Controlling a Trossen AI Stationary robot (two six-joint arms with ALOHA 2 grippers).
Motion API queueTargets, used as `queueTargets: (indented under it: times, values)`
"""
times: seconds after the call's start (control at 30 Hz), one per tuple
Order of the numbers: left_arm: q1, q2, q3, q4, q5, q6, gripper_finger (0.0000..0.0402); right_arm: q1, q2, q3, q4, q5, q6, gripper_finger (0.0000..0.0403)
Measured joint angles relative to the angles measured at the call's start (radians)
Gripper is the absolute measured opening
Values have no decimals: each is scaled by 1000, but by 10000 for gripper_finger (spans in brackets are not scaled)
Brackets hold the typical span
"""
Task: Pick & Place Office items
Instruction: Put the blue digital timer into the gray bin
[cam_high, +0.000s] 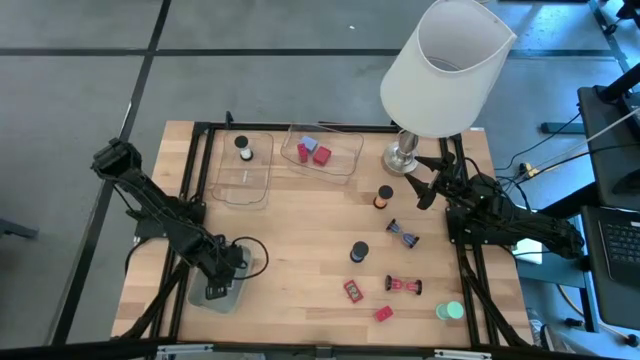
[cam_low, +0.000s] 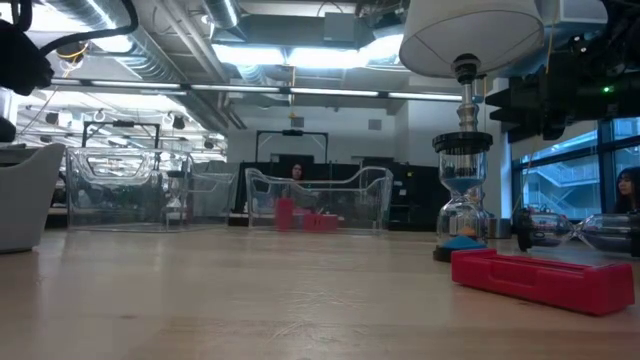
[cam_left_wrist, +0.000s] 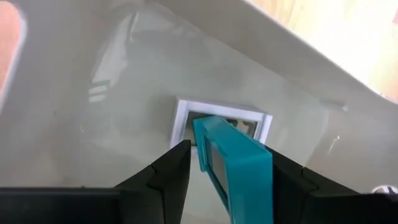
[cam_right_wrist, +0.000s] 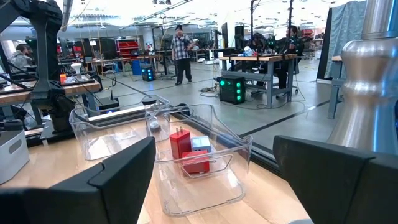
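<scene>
My left tool (cam_left_wrist: 227, 180) grips teal block (cam_left_wrist: 233, 165) over pale green tray (cam_high: 222, 296) holding white piece (cam_left_wrist: 221, 121). Right tool (cam_high: 428, 180) wide, idle by lamp (cam_high: 440, 70). Clear trays hold four items; roughly eight left on desk (cam_high: 300, 260).

Floor (cam_high: 250, 60): grey, crossed by dark seams, upper part of the high view.
Ceiling (cam_low: 300, 40): exposed ducts with bright strip lights, upper centre of the low view.
Windows (cam_low: 560, 180): right edge of the low view.
Workbenches (cam_right_wrist: 261, 62): upper right of the right wrist view; a person (cam_right_wrist: 181, 53) stands upper centre.
</scene>
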Motion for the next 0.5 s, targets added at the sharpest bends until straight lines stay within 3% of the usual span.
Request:
queueTargets:
  times: [0.23,0.5]
  values:
    - [-2,0,0,-1,-8,-24,172,0,0,0,0,0,0,327]
    - [-2,0,3,0,-7,-26,245,0,0,0,0,0,0,327]
